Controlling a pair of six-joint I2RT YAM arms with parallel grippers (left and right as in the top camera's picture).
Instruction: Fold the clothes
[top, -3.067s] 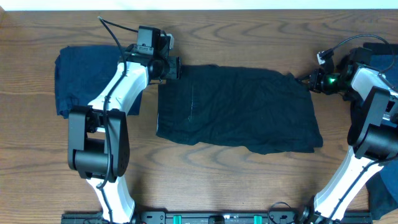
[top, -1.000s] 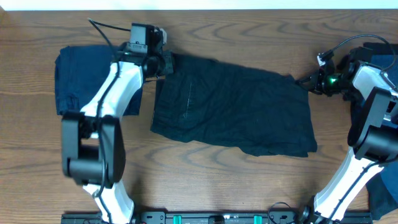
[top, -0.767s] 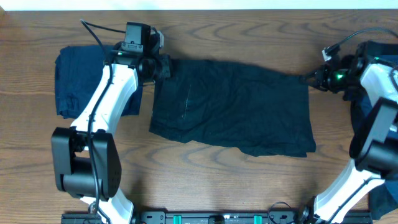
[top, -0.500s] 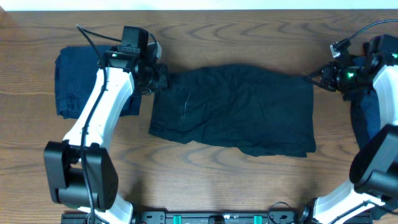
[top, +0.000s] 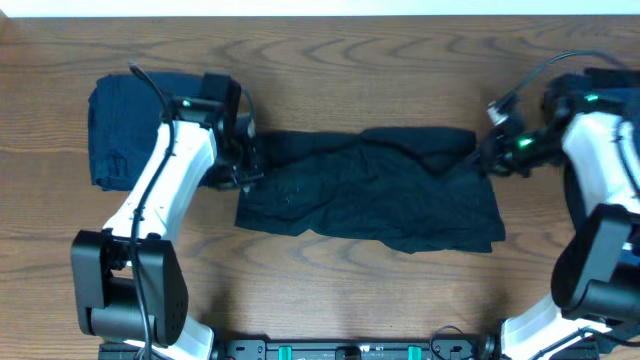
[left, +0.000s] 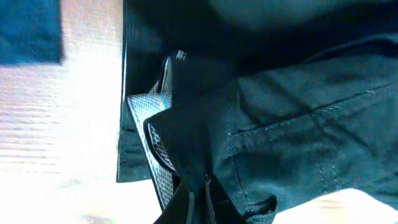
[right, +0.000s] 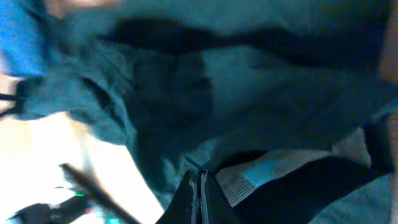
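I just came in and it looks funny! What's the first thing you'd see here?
A wide, crumpled black fabric garment lies across the middle of the brown wooden table. The left gripper and the right gripper pinch its far corners, one at each end, and that edge is bunched up. A folded dark navy fabric garment sits at the table's left side.

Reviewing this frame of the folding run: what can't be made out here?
- Overhead: fingertips of the left hand, buried in the bunched corner of the black garment.
- Overhead: the folded navy garment, partly under the left arm.
- Overhead: the blue cloth at the right edge, cut off by the frame and the right arm.
- Right wrist: blurred; the right hand and its grip on fabric are barely readable.
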